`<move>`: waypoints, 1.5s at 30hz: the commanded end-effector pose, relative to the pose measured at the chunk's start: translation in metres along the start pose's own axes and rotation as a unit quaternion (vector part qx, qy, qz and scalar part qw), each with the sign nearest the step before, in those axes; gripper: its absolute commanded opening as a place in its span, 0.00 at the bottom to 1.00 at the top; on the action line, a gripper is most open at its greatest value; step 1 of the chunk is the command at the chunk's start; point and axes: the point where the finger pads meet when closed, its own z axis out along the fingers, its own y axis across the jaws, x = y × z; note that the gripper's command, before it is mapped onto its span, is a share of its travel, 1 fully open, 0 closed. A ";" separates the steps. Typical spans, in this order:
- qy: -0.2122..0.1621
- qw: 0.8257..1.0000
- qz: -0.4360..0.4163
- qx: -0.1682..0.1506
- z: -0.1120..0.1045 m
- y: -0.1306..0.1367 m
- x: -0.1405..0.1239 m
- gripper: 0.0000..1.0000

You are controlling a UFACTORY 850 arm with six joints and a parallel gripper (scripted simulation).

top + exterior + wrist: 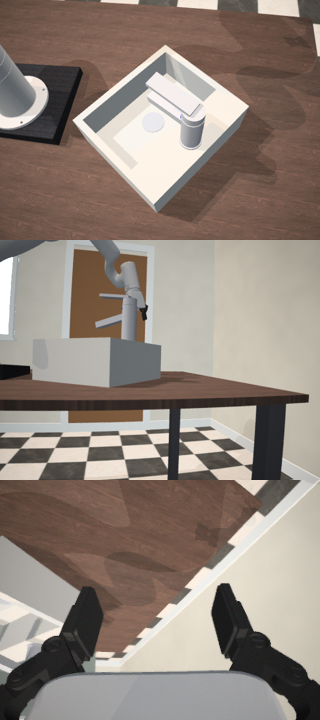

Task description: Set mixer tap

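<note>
Wide-open, empty tool (pixel 157 615) hangs well away from the tap's lever (pixel 113 296), apart.

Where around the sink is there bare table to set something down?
Bare wood shows on the table between the sink and its near edge, and on the wide stretch right of the sink. It is tight on the left, where the black base plate lies close to the sink.
</note>
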 end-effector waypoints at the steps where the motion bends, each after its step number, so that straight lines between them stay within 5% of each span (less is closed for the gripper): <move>1: 0.000 1.000 0.000 -0.001 -0.001 0.001 0.000 1.00; 21: 0.001 1.000 -0.004 0.001 -0.002 -0.002 -0.009 1.00; 27: 0.008 0.999 -0.045 0.021 -0.012 -0.036 -0.080 1.00; 34: 0.015 0.997 -0.069 0.031 -0.019 -0.062 -0.123 1.00; 35: 0.020 0.996 -0.083 0.036 -0.023 -0.079 -0.148 1.00; 45: 0.038 0.990 -0.126 0.049 -0.036 -0.145 -0.221 1.00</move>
